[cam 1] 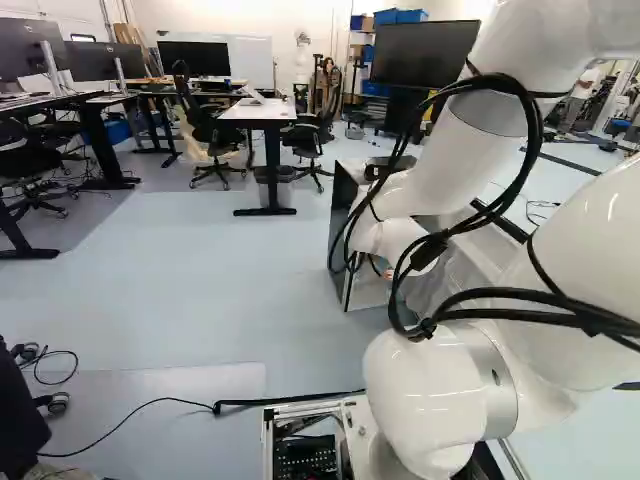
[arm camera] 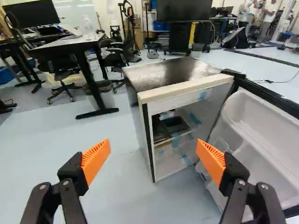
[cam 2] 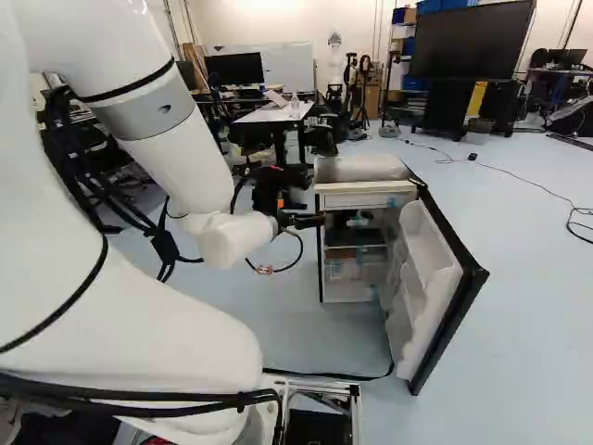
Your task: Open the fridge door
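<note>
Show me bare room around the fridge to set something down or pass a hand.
The fridge top looks bare behind its pale front rim. A hand could likely pass between the open fingers, or into the front beside the open door. Inside, it is crowded around the dark items.

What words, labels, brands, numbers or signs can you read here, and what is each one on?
None: no text can be read in any view.
Small mark on the arm's grey band: too small to read.
Blue tape inside the fridge: no lettering can be made out.
Whiteboard at the back: too far and blurred to tell whether anything is written.
</note>
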